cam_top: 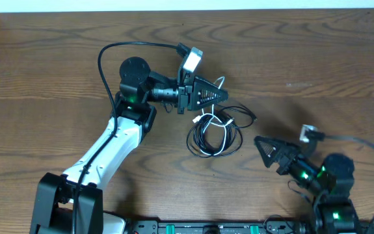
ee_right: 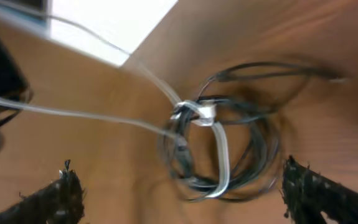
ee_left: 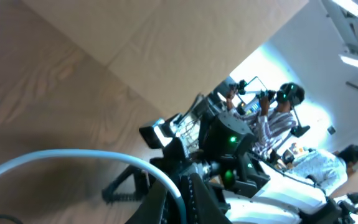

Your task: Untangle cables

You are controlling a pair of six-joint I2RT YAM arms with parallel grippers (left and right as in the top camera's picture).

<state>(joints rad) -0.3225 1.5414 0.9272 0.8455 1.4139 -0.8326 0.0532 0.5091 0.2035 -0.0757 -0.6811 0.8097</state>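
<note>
Your right claw stands wide apart and free, the coil of cables hanging in the air dead ahead between its fingers, while your left claw, just beyond the coil, looks pinched on the white cord.

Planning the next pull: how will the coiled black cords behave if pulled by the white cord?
Probably floppy: the black cords hang in loose loops. Likely light, so the whole coil may drag along, since the white cord loops through it. The wrap might tighten.
</note>
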